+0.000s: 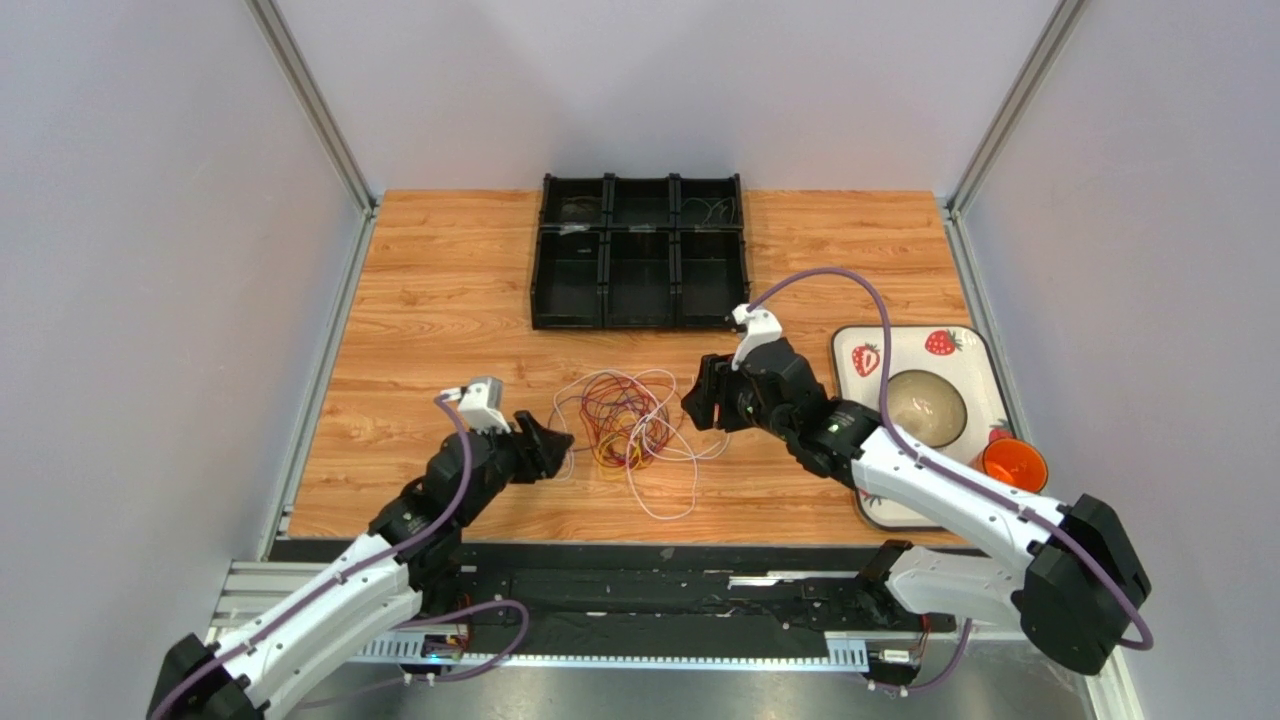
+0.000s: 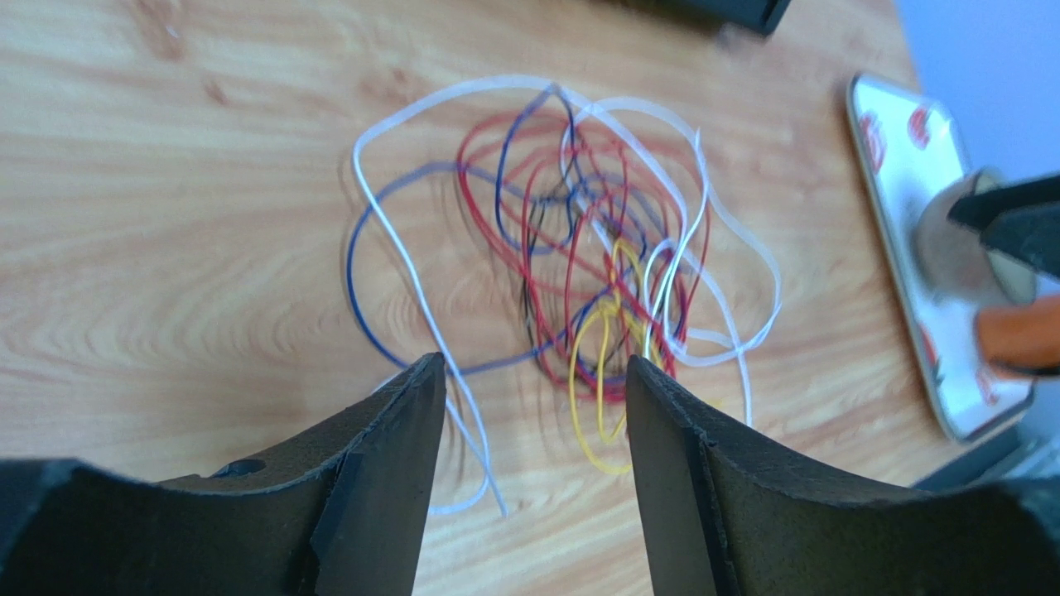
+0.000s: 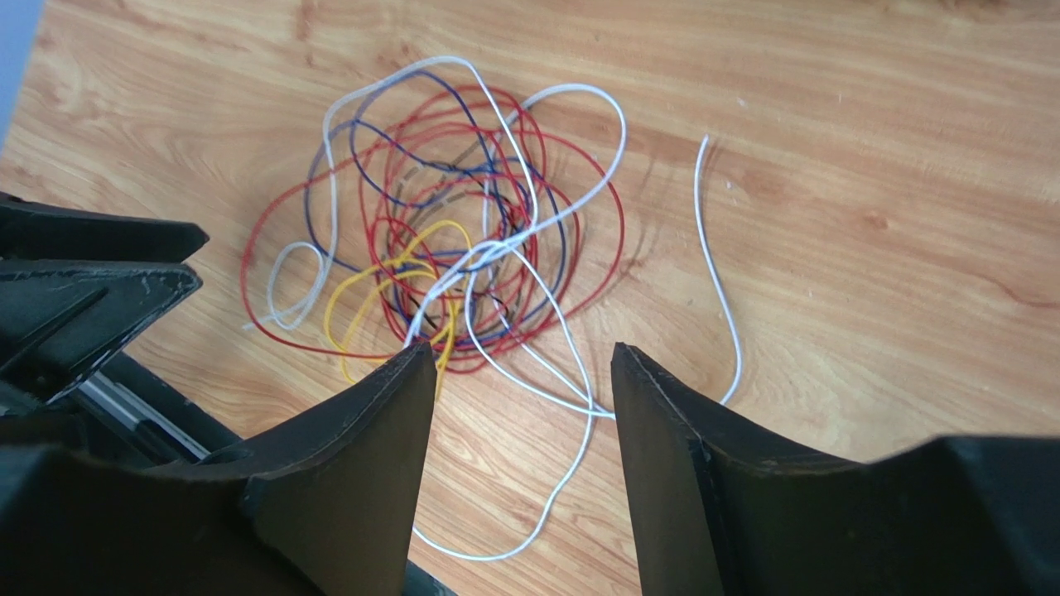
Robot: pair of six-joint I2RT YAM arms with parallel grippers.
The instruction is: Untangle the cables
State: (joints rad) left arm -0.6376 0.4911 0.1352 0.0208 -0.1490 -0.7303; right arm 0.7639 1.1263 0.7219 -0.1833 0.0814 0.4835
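Currently I see the left fingers [image 2: 373, 484] spread apart and empty just left of the cables [image 1: 631, 423], tangled mid-way along the desk [image 1: 421, 300] nearer its front edge, while the right fingers [image 3: 361, 472] stand equally parted, holding nothing, just to their right.

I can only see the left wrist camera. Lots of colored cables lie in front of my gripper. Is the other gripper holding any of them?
Observer: No. The right gripper is open and empty, just right of the cables.
Operator: What's the black thing at the top of my picture?
Observer: A black crate with six compartments, behind the cables.
Operator: And the orange thing on the right?
Observer: An orange cup at the right edge of the tray, next to a bowl.
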